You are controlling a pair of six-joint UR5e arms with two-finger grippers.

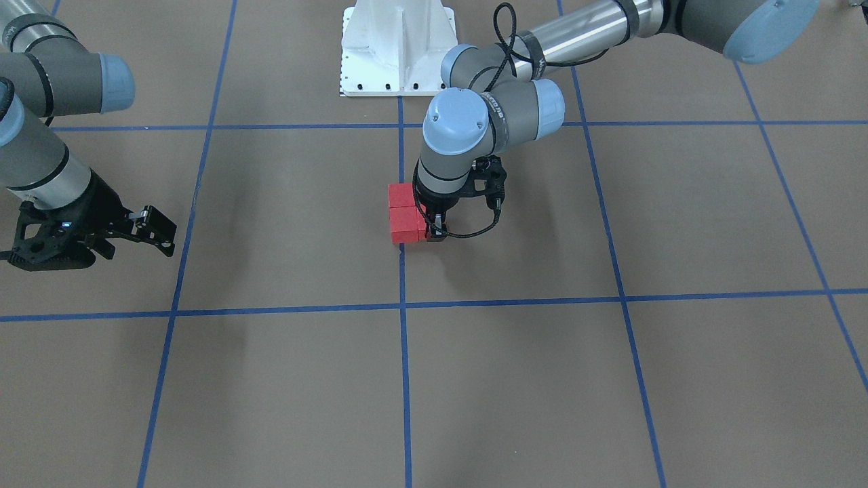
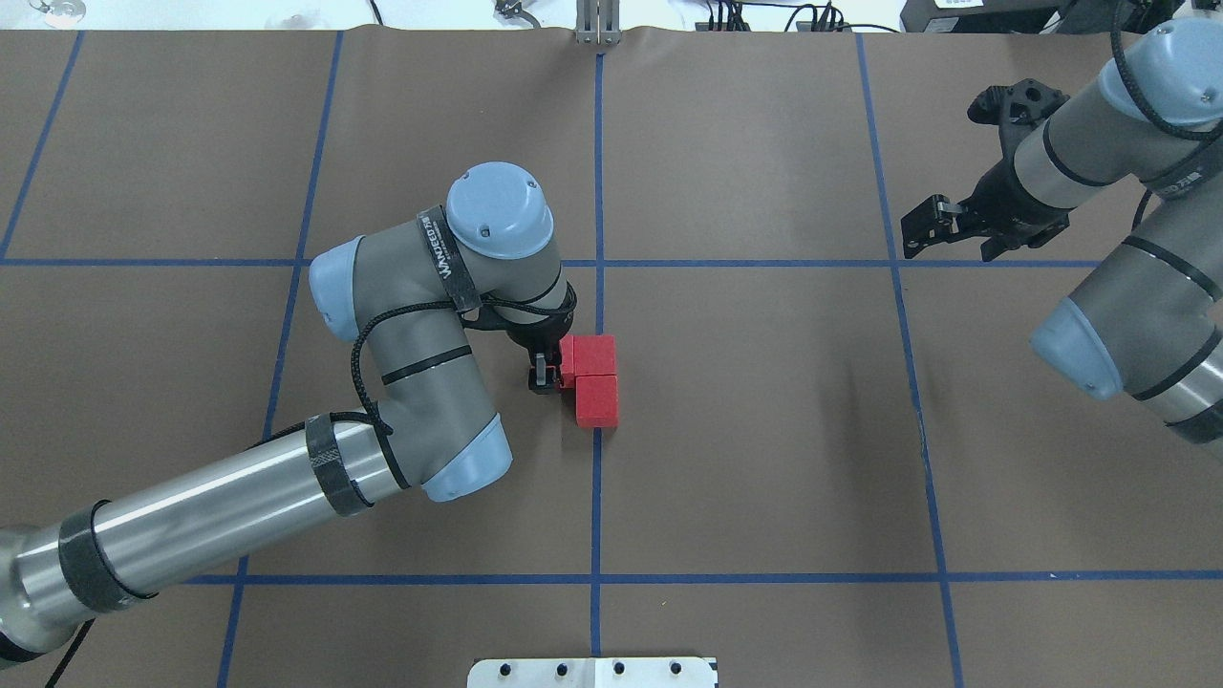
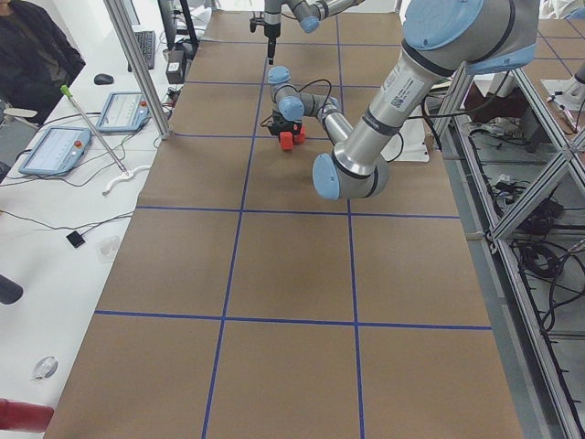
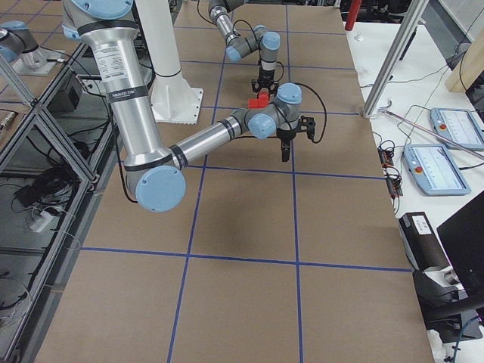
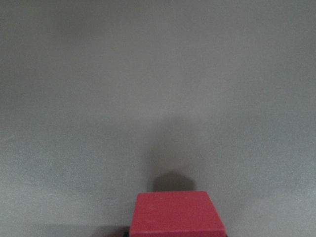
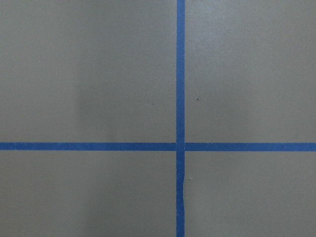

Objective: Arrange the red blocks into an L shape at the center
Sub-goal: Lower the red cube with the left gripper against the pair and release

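Overhead, the left gripper (image 2: 547, 375) mostly hides the block (image 5: 177, 213) it pinches; its wrist view shows it plainly. Two blocks (image 2: 594, 377) touch at center (image 2: 659, 382). Right gripper (image 2: 909, 241) spread.

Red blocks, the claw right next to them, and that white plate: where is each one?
red blocks (image 2: 598, 399): overhead view, top face of the lower cube.
left gripper (image 2: 546, 375): overhead view, between its fingertips, beside the cubes.
white base plate (image 1: 397, 41): front-facing view, its raised middle.
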